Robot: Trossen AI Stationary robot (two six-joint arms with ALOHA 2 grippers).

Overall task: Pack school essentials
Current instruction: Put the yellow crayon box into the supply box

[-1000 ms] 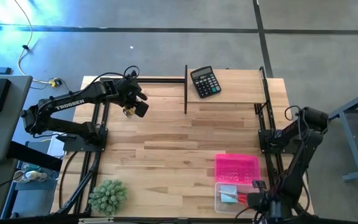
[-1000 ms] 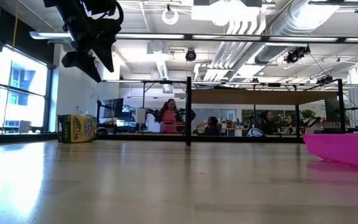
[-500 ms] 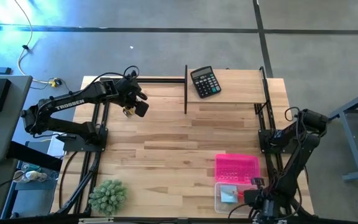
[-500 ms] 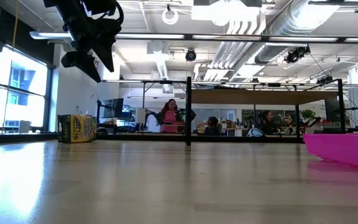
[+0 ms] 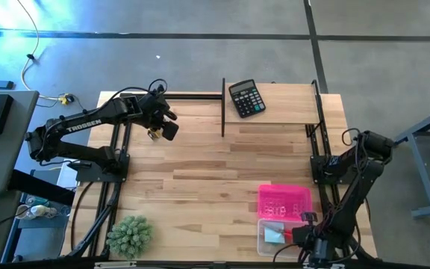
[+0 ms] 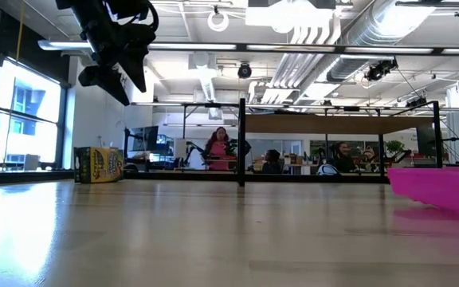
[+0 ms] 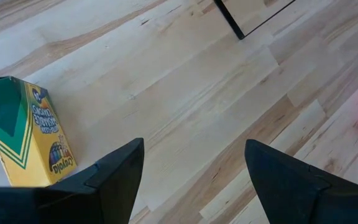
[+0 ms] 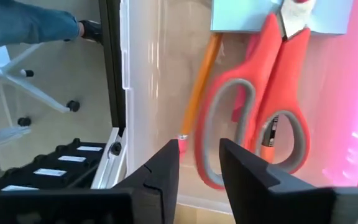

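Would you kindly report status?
Left tool open, idle above table. Right tool partly open over scissors lying in clear box. Nothing obstructing.

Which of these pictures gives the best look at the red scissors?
The right wrist view: the red-handled scissors fill the picture, lying in the clear box beside an orange pencil. From above they are only a red speck; the low and left wrist views miss them.
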